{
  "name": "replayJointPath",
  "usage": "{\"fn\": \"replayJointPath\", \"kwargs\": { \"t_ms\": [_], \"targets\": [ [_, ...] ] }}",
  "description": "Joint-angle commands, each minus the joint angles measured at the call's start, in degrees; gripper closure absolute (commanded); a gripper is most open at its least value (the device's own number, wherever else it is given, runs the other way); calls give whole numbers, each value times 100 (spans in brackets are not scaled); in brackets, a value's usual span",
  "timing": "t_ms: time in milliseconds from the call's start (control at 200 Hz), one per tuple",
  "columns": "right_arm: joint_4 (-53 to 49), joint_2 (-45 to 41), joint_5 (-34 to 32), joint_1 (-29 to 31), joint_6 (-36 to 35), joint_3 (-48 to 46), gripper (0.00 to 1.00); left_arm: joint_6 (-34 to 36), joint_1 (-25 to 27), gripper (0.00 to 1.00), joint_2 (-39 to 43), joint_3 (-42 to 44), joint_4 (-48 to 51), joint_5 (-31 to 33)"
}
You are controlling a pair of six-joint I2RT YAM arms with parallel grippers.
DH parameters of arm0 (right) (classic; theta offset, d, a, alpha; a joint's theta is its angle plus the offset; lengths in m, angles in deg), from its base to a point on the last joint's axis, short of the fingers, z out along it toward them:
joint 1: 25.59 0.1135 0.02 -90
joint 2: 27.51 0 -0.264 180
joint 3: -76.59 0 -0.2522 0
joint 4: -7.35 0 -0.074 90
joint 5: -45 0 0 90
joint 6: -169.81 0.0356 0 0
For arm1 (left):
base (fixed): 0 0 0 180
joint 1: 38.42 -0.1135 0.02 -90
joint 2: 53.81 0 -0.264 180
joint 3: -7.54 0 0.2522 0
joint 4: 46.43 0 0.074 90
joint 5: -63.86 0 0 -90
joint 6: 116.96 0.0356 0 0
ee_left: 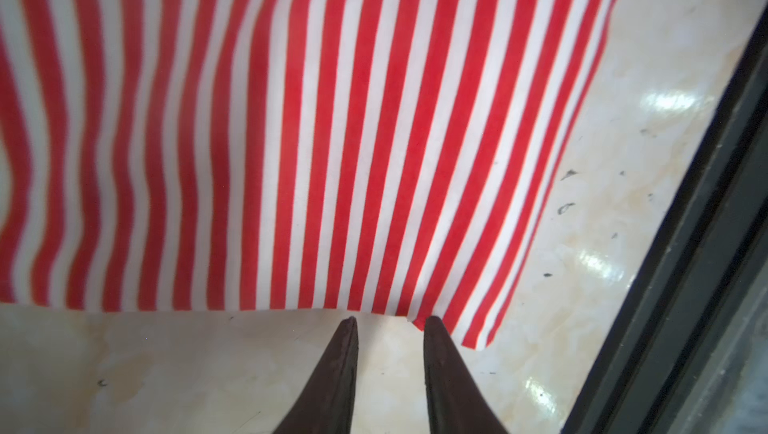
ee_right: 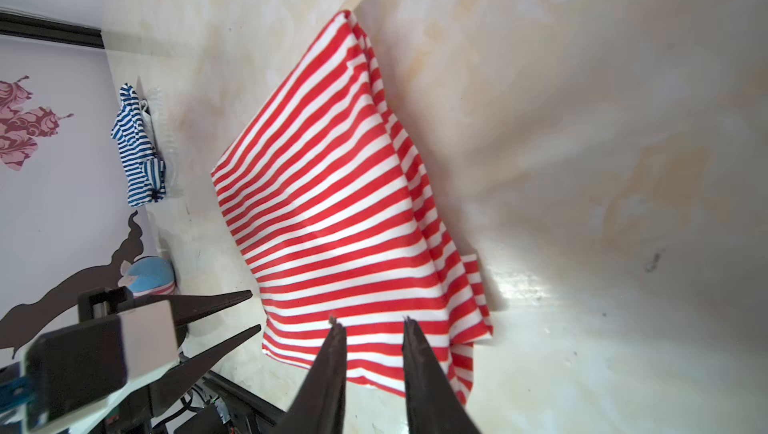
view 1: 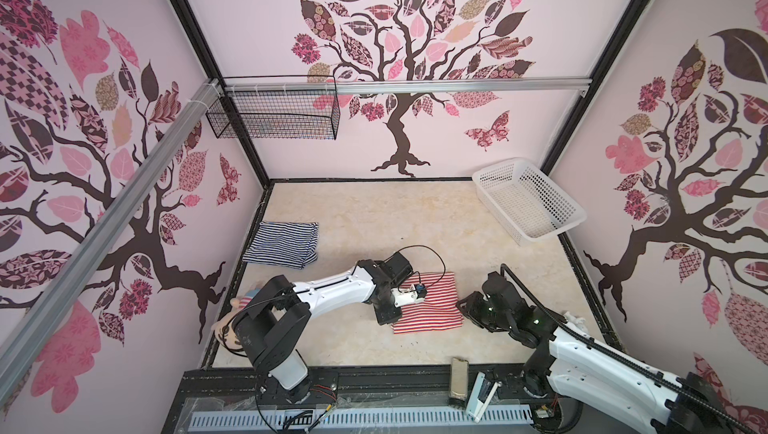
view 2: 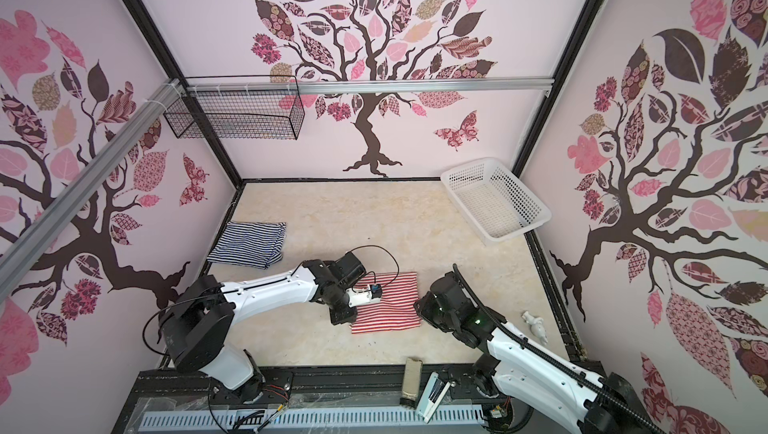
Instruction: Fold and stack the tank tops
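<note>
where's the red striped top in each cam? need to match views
Top view: red top low centre, just right of the left gripper.
Top view: same place.
Left wrist: fills most of the picture, its edge at the fingertips.
Right wrist: centre of the picture, almost all of it visible.
Shared landmark: the left gripper, open at the top's edge near a corner.
</note>
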Motion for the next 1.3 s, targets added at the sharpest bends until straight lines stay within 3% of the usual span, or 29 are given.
{"fn": "replayJointPath", "kwargs": {
  "t_ms": [0,250,470,790,1021,1141,1296],
  "targets": [
    [-102,196,0,67,-74,174,73,-115,19,68,113,-357,83,-410],
    [838,879,404,191,-73,-101,73,-92,97,68,-278,-459,59,-1026],
    [910,1414,511,200,-68,-180,74,25,183,68,-622,-347,218,-762],
    [152,778,211,200,366,-596,73,186,333,69,-881,-48,365,-333],
    [-399,106,200,200,51,-167,72,-35,285,64,-44,4,266,-80],
    [-660,144,124,200,-140,350,71,-188,-40,59,613,-107,244,-140],
    [-582,580,146,200,-352,783,71,-266,-1124,57,1147,-472,344,-368]
  ]
}}
